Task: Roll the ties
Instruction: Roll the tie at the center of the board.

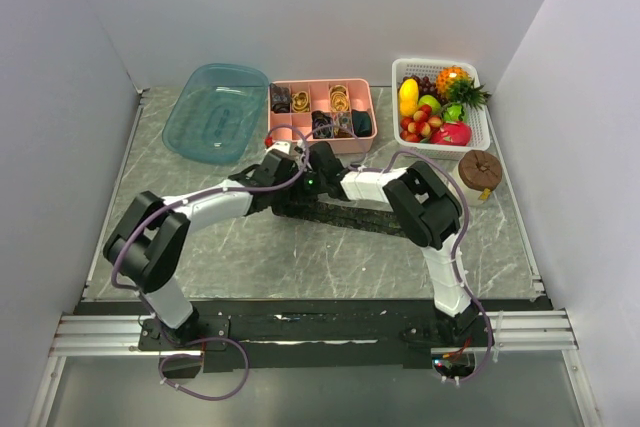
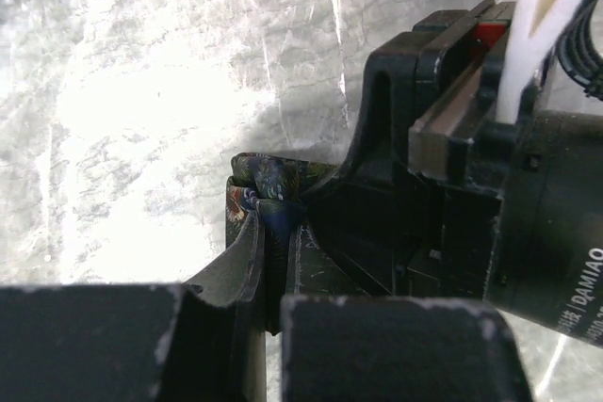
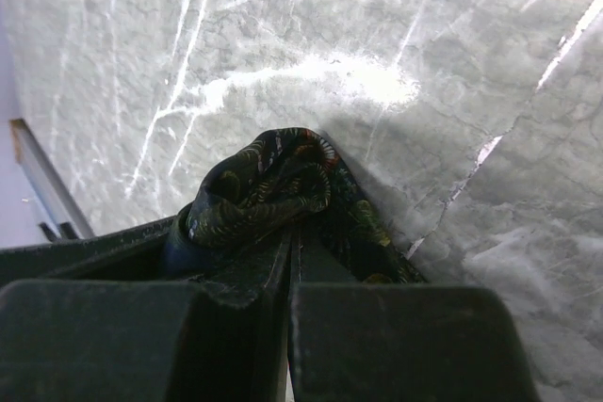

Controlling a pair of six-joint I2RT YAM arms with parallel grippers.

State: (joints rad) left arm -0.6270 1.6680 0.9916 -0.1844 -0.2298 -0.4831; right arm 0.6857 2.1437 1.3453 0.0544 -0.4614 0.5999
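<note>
Top view, left side: translucent blue tub [image 1: 215, 112], smooth moulded plastic, stands well clear of the work.

Centre: both wrists meet over the near-left end of the tie [image 1: 345, 215]. The rest of it lies as a flat dark strip on the marble-look table [image 1: 250, 257], trailing right beneath the right forearm.

Left gripper [image 2: 273, 233]: clenched on a fold of the tie's end, with cloth pinched between the pads.

Right gripper [image 3: 294, 242]: jaws pressed fully together, a bunched hump of the same cloth caught at their tips. From above the wrists hide the spot, so I can't say how far a coil has formed, if at all.

Just beyond the wrists: pink compartment tray [image 1: 362, 144] holding finished coils [image 1: 340, 99]. Far right: white slatted basket [image 1: 483, 127].

Risks:
- The two heads are almost touching, and any twist to start the roll could knock housing against housing.
- The cloth looks slick and thin, so a small bite may slip and let the fold spring flat.
- The long tail lies under the right arm, which could drag it or skew the roll.

Materials: the tie is woven, soft and limp, dark with fine green-gold figuring, and creases easily. The fingers are hard matt black with scuffed edges. The table is glossy, grey-veined and low in friction.
</note>
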